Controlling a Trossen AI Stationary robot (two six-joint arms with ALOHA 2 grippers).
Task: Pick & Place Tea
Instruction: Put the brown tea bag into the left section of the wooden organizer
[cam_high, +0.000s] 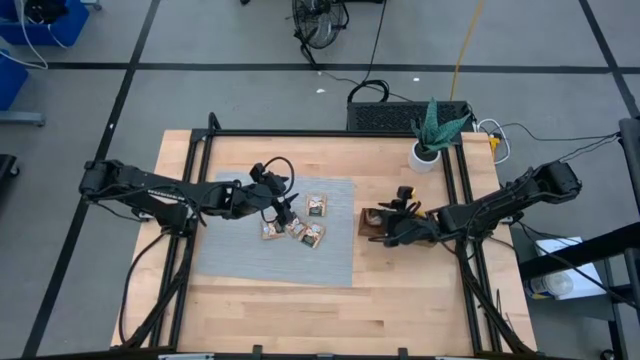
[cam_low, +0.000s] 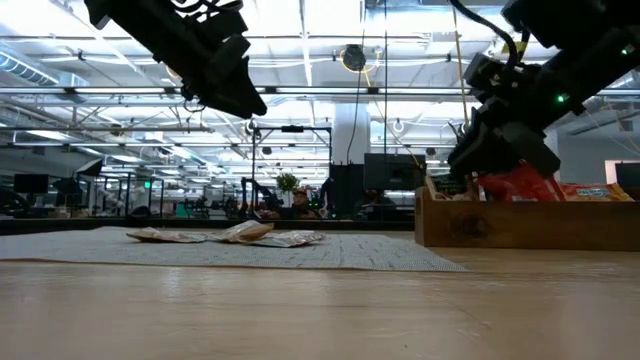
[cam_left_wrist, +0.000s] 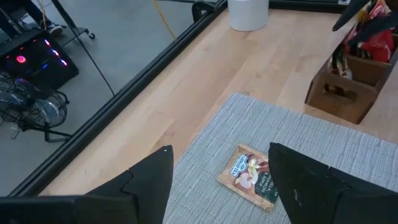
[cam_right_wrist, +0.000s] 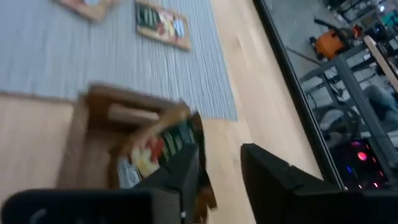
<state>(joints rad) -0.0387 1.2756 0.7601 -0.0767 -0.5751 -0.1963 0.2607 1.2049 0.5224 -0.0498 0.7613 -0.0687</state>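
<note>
Big and pale, the wooden table holds a flat grey woven mat in the middle of the high view. Right of the mat, the right gripper hangs over the brown wooden tray, fingers a little apart beside a red-and-green tea sachet; I cannot tell if they pinch it. Four small square tea sachets lie on the mat under the left gripper, which is spread wide and holds nothing.

Grey mat, wooden tray beside it, potted plant behind.

No legible text on anything.
</note>
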